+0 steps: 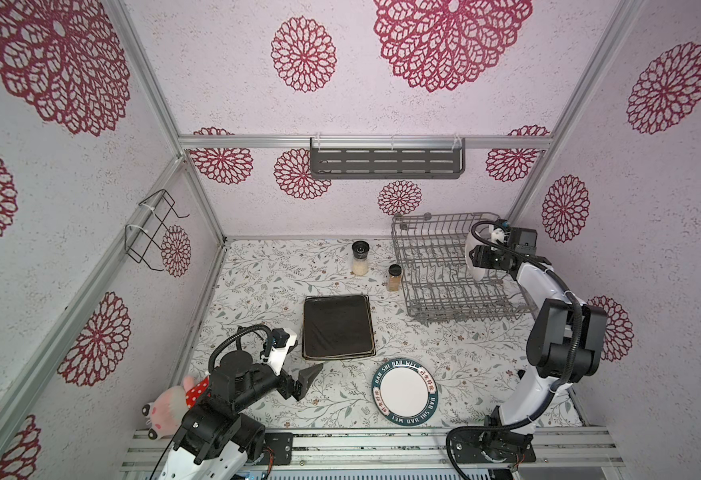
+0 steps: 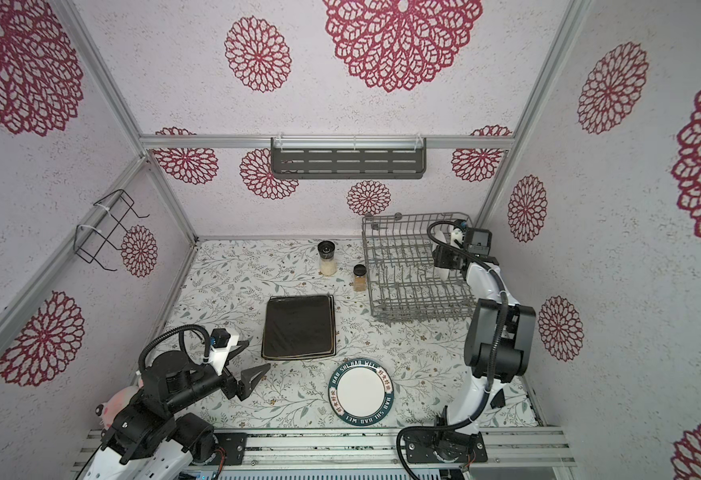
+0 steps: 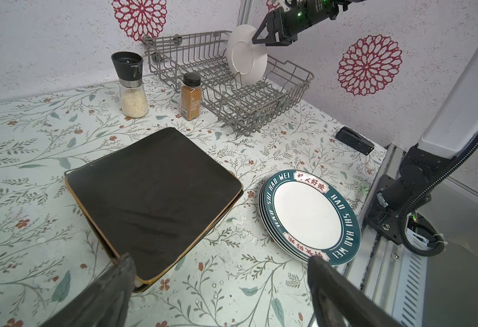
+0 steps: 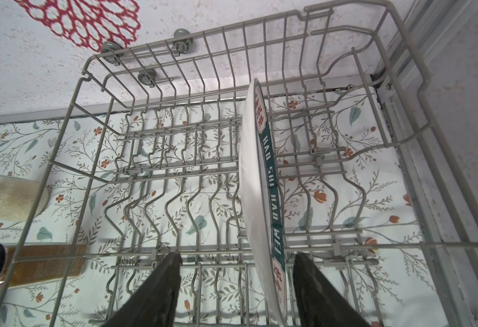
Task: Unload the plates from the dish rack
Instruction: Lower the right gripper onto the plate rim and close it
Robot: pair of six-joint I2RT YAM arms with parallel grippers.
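Note:
The grey wire dish rack (image 1: 400, 249) (image 4: 158, 56) stands at the back right. One round white plate (image 4: 250, 181) (image 3: 247, 53) with a green lettered rim stands on edge among its tines. My right gripper (image 4: 237, 256) (image 1: 475, 257) straddles that plate's upper edge, one jaw on each side, open, with a gap on both sides. A stack of black square plates (image 1: 336, 326) (image 3: 155, 195) lies flat mid-table, and a stack of round lettered plates (image 1: 404, 392) (image 3: 308, 215) lies in front of it. My left gripper (image 2: 257, 354) (image 3: 220, 259) hovers open and empty near the black stack's front left corner.
A salt grinder (image 1: 360, 257) and a brown spice jar (image 1: 394, 277) stand just left of the rack. A slotted shelf (image 1: 386, 162) hangs on the back wall, a black wire holder (image 1: 153, 228) on the left wall. A pink plush toy (image 1: 170, 405) sits beside the left arm.

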